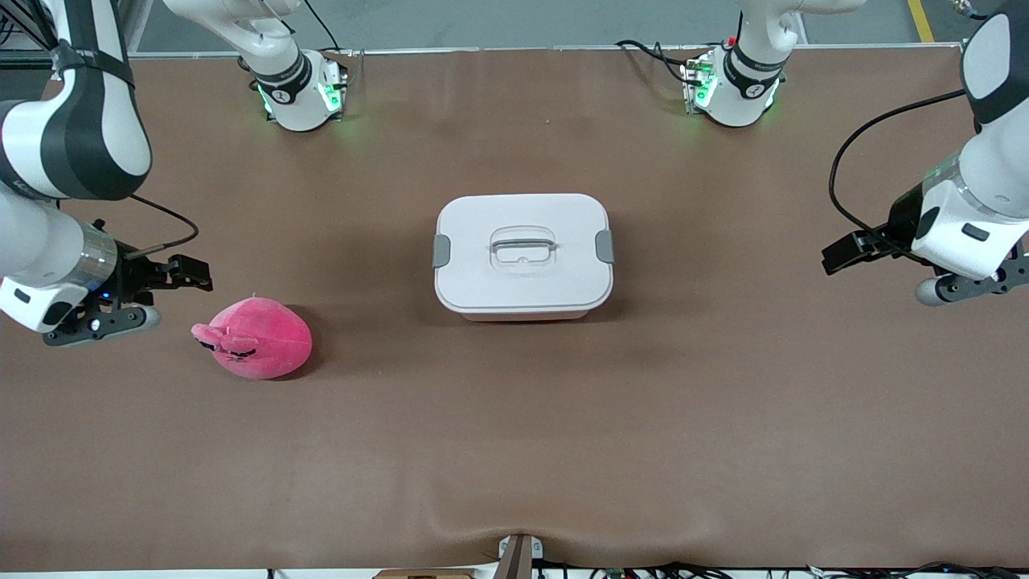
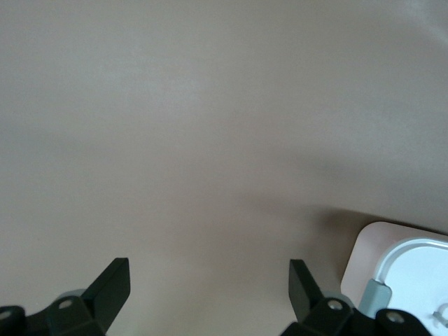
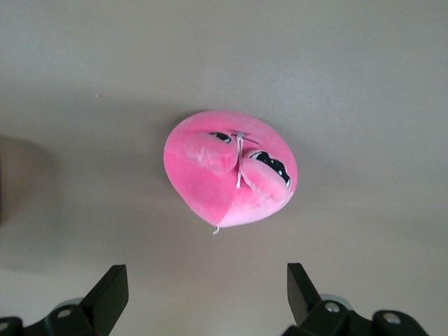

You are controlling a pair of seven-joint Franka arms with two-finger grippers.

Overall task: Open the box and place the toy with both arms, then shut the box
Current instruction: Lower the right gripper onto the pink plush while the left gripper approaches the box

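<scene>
While both arms hang clear of the work, the right end effector [image 1: 181,277] stands fully open and empty above the bench [image 1: 514,450], just beside the toy [image 1: 256,338]; the left end effector [image 1: 844,253] is likewise wide and empty, well apart from the box [image 1: 522,256]. Box mid-bench, lid [image 1: 522,229] on, clips [image 1: 441,251] apparently latched. Toy toward the right arm's end from the box, nearer the camera. Risk: lifting against latched clips would drag the whole box
</scene>
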